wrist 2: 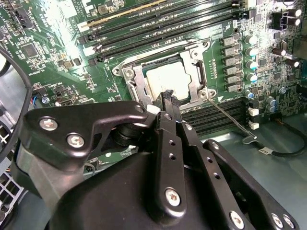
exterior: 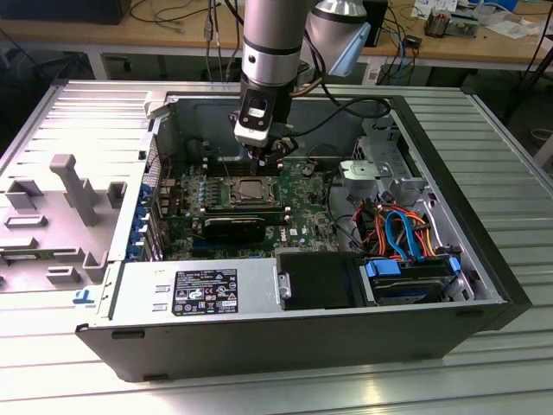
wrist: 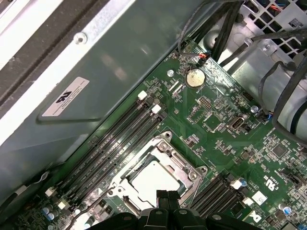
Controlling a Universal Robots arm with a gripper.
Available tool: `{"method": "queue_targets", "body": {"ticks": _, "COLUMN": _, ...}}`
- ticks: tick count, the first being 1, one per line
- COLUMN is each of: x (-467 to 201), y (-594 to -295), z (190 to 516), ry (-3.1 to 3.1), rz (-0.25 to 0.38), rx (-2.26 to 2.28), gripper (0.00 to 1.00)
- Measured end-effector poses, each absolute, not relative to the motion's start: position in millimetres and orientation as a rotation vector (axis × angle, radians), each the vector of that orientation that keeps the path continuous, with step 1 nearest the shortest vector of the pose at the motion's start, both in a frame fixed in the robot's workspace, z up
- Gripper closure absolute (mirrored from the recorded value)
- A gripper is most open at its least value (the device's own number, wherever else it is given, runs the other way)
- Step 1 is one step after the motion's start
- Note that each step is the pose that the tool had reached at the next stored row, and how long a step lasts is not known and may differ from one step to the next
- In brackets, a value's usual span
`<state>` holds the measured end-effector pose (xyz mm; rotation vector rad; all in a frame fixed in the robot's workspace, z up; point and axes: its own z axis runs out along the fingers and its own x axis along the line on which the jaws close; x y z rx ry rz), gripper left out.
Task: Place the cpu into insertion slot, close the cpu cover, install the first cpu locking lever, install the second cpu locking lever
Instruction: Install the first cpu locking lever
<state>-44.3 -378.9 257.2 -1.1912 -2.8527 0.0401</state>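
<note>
cpu [wrist 2: 168, 79] is seated in the socket [wrist 2: 127, 73]. cpu cover [wrist 2: 197, 72] is laid flat over it, and the silver top is seen through the window. Jaws are closed, tips pressed together, nothing gripped. In both wrist views the gripper [wrist 2: 168, 96] is held just above the socket edge nearest the arm. In the exterior view it is hung over the motherboard [exterior: 307, 203] inside the open case [exterior: 259, 341].

Step in hand is judged to be the first locking lever. One wire lever [wrist 2: 230, 117] is seen lying out from the socket corner across the memory slots [wrist 2: 225, 112], unlatched by the look of it.

For a clean job:
- The closed tip is best set on the wire near its hooked end, not on the cover.
- The wire is to be pressed down, then tucked sideways under its catch.
- Load is to be kept off the cpu top.

Room:
- Memory slots are ranged on two sides of the socket.
- A capacitor row [wrist 2: 252, 52] is just beside the cover.
- The case wall [wrist: 96, 62] is near, beyond the slots.
- Cables [exterior: 397, 233] are well apart, toward the exterior view's right.
- Free room is judged mostly overhead.
</note>
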Motion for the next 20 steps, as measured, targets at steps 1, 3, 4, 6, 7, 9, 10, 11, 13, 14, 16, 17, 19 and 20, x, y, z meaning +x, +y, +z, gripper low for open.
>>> {"method": "queue_targets", "body": {"ticks": 1, "x": -44.3, "y": -378.9, "z": 257.2, "ry": -2.855, "rz": 0.04, "rx": -1.187, "gripper": 0.89}}
{"method": "queue_targets", "body": {"ticks": 3, "x": -44.3, "y": -378.9, "z": 257.2, "ry": -2.858, "rz": 0.04, "rx": -1.178, "gripper": 0.89}}
{"method": "queue_targets", "body": {"ticks": 4, "x": -44.2, "y": -378.9, "z": 257.2, "ry": -2.861, "rz": 0.041, "rx": -1.172, "gripper": 0.89}}
{"method": "queue_targets", "body": {"ticks": 6, "x": -44.1, "y": -378.9, "z": 257.2, "ry": -2.865, "rz": 0.041, "rx": -1.161, "gripper": 0.89}}
{"method": "queue_targets", "body": {"ticks": 7, "x": -44.1, "y": -378.9, "z": 257.2, "ry": -2.867, "rz": 0.041, "rx": -1.158, "gripper": 0.89}}
{"method": "queue_targets", "body": {"ticks": 9, "x": -44.1, "y": -378.9, "z": 257.2, "ry": -2.871, "rz": 0.041, "rx": -1.148, "gripper": 0.89}}
{"method": "queue_targets", "body": {"ticks": 10, "x": -44.1, "y": -378.9, "z": 257.2, "ry": -2.872, "rz": 0.041, "rx": -1.145, "gripper": 0.89}}
{"method": "queue_targets", "body": {"ticks": 11, "x": -44.1, "y": -378.9, "z": 257.2, "ry": -2.873, "rz": 0.041, "rx": -1.142, "gripper": 0.89}}
{"method": "queue_targets", "body": {"ticks": 13, "x": -44.1, "y": -378.9, "z": 257.2, "ry": -2.874, "rz": 0.041, "rx": -1.139, "gripper": 0.89}}
{"method": "queue_targets", "body": {"ticks": 14, "x": -44.1, "y": -378.9, "z": 257.2, "ry": -2.875, "rz": 0.041, "rx": -1.136, "gripper": 0.89}}
{"method": "queue_targets", "body": {"ticks": 16, "x": -44.1, "y": -378.9, "z": 257.2, "ry": -2.878, "rz": 0.042, "rx": -1.13, "gripper": 0.89}}
{"method": "queue_targets", "body": {"ticks": 17, "x": -44.1, "y": -378.9, "z": 257.2, "ry": -2.879, "rz": 0.042, "rx": -1.128, "gripper": 0.89}}
{"method": "queue_targets", "body": {"ticks": 19, "x": -44.1, "y": -378.9, "z": 257.2, "ry": -2.881, "rz": 0.042, "rx": -1.123, "gripper": 0.89}}
{"method": "queue_targets", "body": {"ticks": 20, "x": -44.1, "y": -378.9, "z": 257.2, "ry": -2.882, "rz": 0.042, "rx": -1.121, "gripper": 0.89}}
